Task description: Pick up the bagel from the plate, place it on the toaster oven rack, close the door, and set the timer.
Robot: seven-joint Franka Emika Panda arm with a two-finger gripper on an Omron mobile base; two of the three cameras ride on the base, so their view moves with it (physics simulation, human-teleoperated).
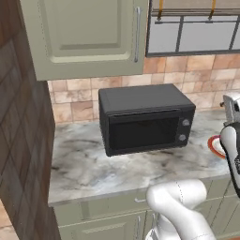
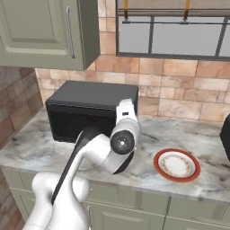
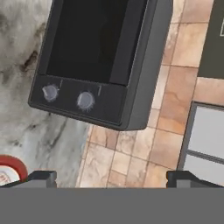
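1. The end effector (image 3: pixel 111 177) is spread wide open and holds nothing; its two dark fingertips (image 3: pixel 41 177) stand far apart at the bottom of the hand view.
2. It points at the black toaster oven (image 3: pixel 105 61), which appears rolled sideways in the hand view, with two grey knobs (image 3: pixel 85 100) side by side on its control panel.
3. The door (image 1: pixel 143 132) is shut, its dark glass pane flush with the oven front.
4. The oven stands on the marbled grey surface (image 1: pixel 93 164), against a tan tiled wall (image 2: pixel 179 90).
5. The plate (image 2: pixel 177 165), white with a red-orange rim, lies on the surface to the right of the oven, well apart from it. No bagel is visible on it.
6. A pale green cabinet (image 1: pixel 84 35) hangs above the oven.
7. A window (image 2: pixel 179 38) sits above the plate.
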